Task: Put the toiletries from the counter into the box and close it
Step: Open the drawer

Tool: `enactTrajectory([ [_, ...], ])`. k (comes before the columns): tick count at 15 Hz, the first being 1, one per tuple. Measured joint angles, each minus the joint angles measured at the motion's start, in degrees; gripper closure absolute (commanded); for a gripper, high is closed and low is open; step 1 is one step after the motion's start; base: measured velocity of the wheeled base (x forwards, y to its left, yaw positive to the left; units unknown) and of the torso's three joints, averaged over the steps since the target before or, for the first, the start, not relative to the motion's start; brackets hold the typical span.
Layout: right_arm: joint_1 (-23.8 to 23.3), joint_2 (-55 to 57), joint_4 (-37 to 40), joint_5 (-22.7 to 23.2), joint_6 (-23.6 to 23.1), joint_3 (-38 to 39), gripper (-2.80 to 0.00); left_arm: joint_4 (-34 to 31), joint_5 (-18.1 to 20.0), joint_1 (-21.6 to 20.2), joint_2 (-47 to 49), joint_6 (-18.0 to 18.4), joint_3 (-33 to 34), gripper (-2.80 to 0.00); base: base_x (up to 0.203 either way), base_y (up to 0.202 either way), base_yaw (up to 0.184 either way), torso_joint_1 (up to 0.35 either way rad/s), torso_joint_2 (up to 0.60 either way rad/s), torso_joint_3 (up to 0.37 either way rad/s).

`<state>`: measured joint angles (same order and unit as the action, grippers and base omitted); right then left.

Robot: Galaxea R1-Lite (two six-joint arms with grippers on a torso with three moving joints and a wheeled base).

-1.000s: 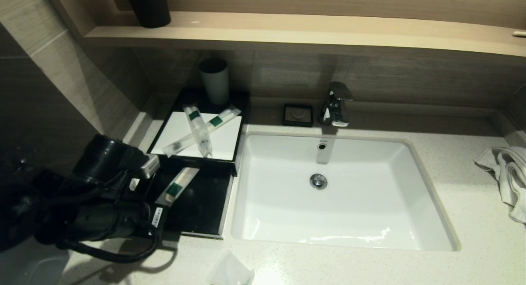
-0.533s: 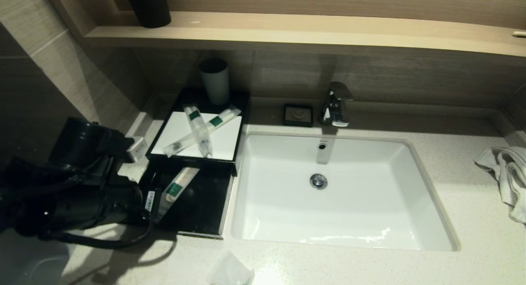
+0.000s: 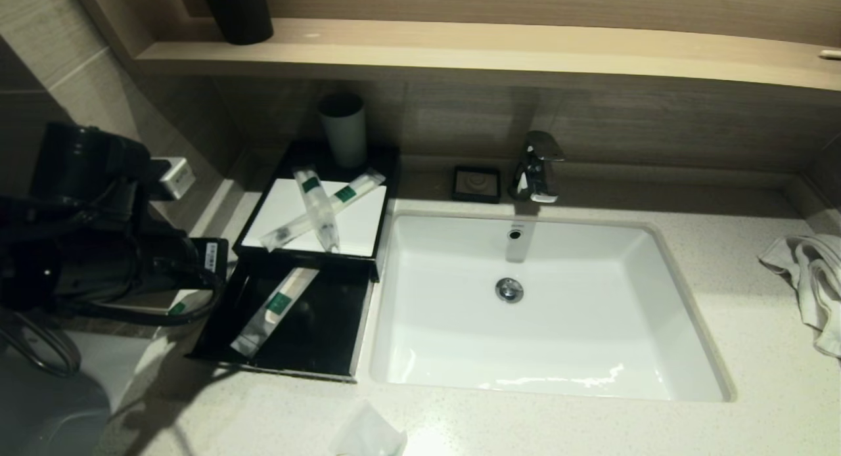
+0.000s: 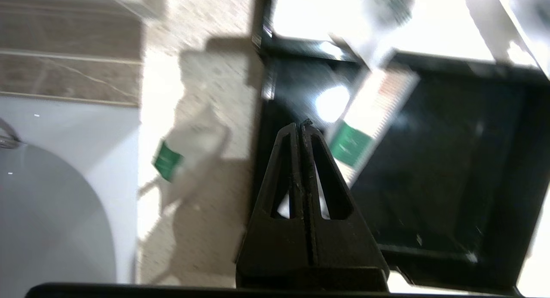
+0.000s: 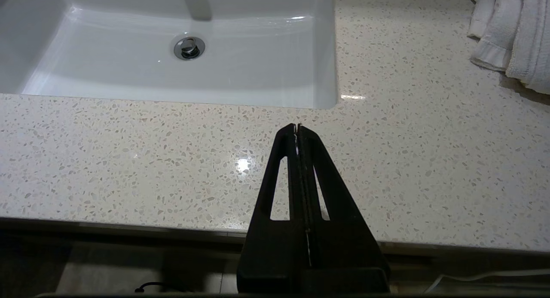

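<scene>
The black box (image 3: 390, 180) stands left of the sink with its drawer (image 3: 315, 341) pulled out toward the front. One wrapped toiletry with a green label (image 3: 272, 308) lies in the drawer. Two long wrapped ones (image 3: 317, 206) lie crossed on the box's white top. Another packet (image 3: 182, 303) lies on the counter left of the drawer, under my left arm (image 3: 98, 259). In the left wrist view my left gripper (image 4: 300, 125) is shut and empty, above the drawer's left rim (image 4: 262, 130), between the counter packet (image 4: 189, 143) and the drawer packet (image 4: 369, 117). My right gripper (image 5: 297, 126) is shut and empty above the counter's front edge.
A clear packet (image 3: 368, 436) lies at the counter's front edge. A cup (image 3: 343, 131) stands at the back of the box. The white sink (image 3: 545, 311), tap (image 3: 537, 167), a small black dish (image 3: 476, 183) and a towel (image 3: 808, 278) are to the right.
My left arm has drawn back to the left and upward, away from the drawer. The whole drawer and the packet on the counter beside it now show.
</scene>
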<state>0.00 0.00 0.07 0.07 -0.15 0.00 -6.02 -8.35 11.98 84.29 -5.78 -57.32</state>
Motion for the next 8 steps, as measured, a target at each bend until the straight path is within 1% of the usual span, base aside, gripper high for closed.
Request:
enactTrajectory([
  [3,0.0,0.0,0.0,0.0,0.0,0.0,0.0,0.1,0.0,-2.9,2.0,0.8,-2.7,0.0,0.0,0.0,0.0,0.0,0.0,0.0],
  [8,0.0,0.0,0.0,0.0,-0.1,0.0,0.0,-0.7,-0.1,-7.0,3.1,1.4,-3.0,0.0,0.0,0.0,0.0,0.0,0.0,0.0],
])
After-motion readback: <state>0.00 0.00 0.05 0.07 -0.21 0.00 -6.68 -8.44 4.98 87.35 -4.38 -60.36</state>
